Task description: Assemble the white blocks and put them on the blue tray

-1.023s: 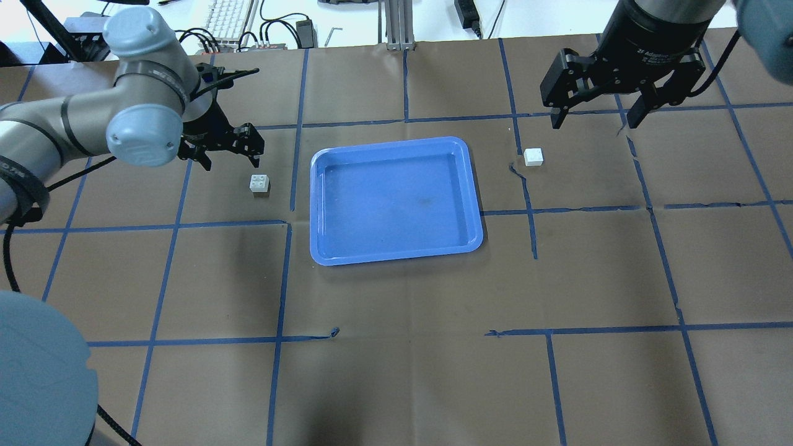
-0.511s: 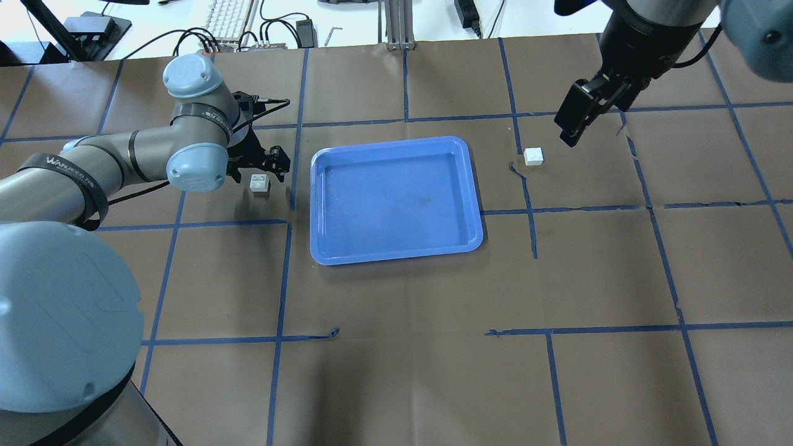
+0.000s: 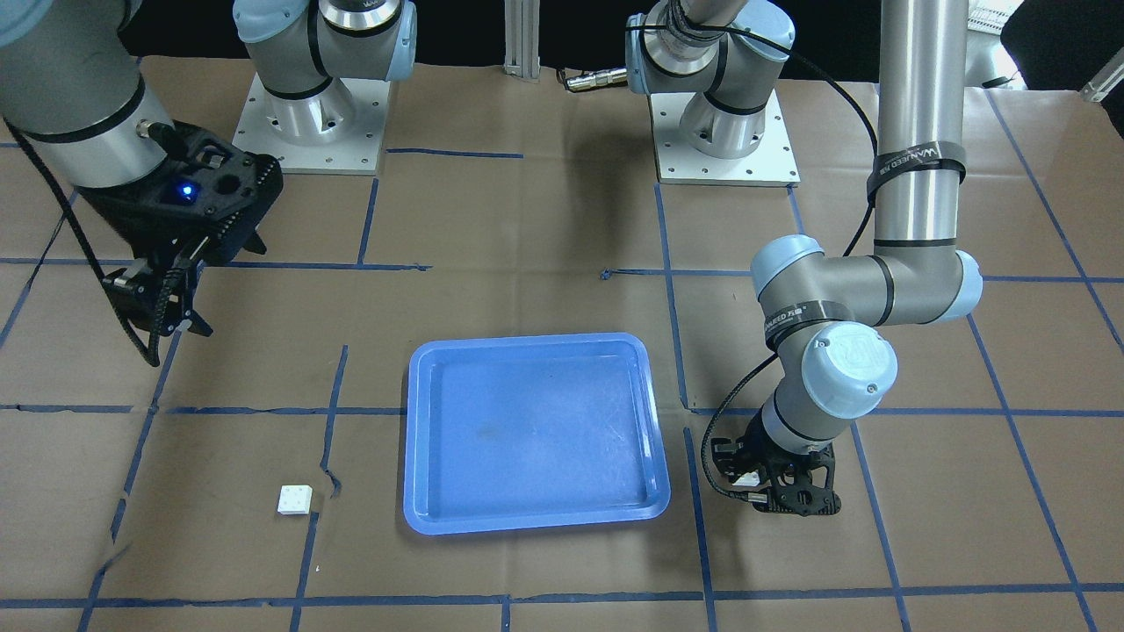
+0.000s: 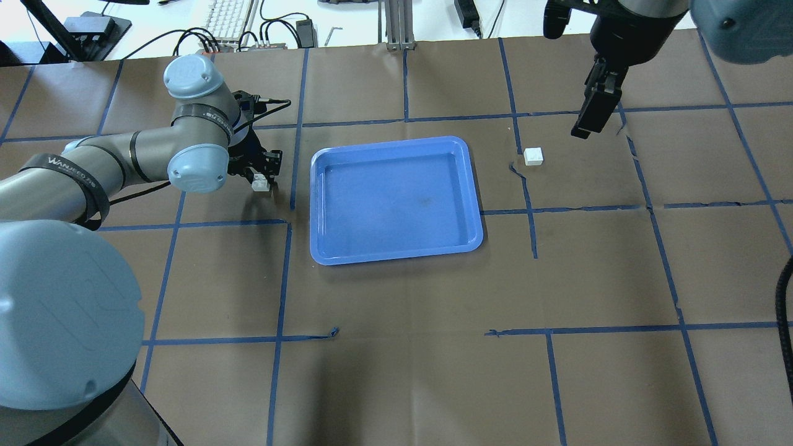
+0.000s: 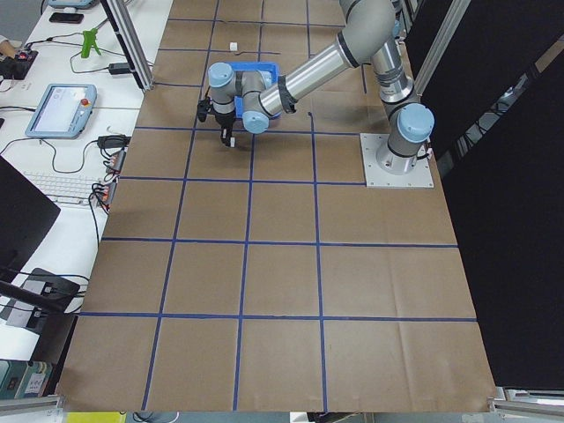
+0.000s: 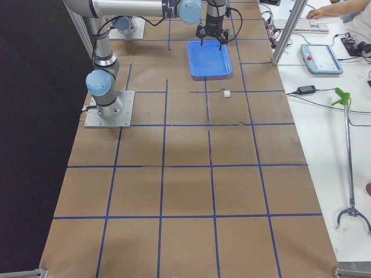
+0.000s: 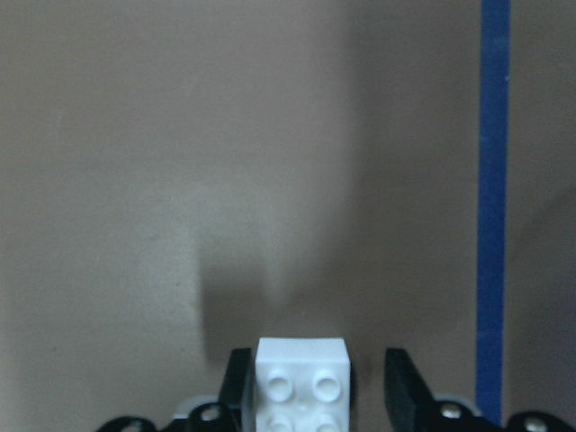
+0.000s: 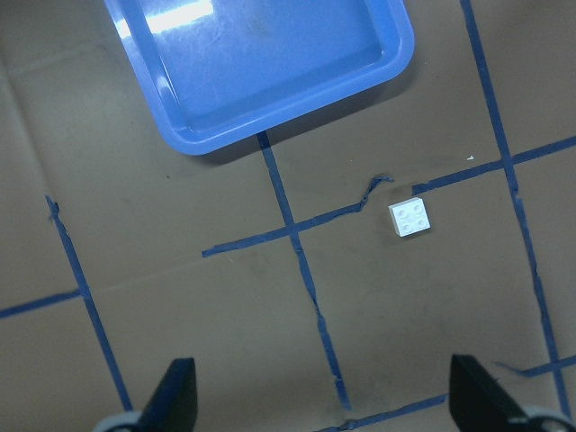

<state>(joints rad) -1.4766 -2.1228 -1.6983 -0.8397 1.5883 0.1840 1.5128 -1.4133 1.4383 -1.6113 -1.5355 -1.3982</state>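
One white block (image 4: 261, 183) sits on the table left of the blue tray (image 4: 396, 198). My left gripper (image 4: 260, 175) is low over it with a finger on each side. In the left wrist view the block (image 7: 301, 382) stands between the fingers; one is close against it and the other (image 7: 400, 396) shows a gap. The second white block (image 4: 533, 156) lies right of the tray, also in the right wrist view (image 8: 411, 218), but left of it in the front view (image 3: 295, 499). My right gripper (image 4: 593, 114) hangs open and empty above and behind it.
Blue tape lines cross the brown paper table. A metal post (image 4: 399, 25), a keyboard (image 4: 226, 18) and cables lie beyond the far edge. Both arm bases (image 3: 303, 114) stand at the robot's side. An operator sits beside the table (image 6: 342, 11).
My left gripper has moved toward the tray and down onto the left white block, jaws now around it. My right gripper has turned from broadside to edge-on, staying behind the right block.
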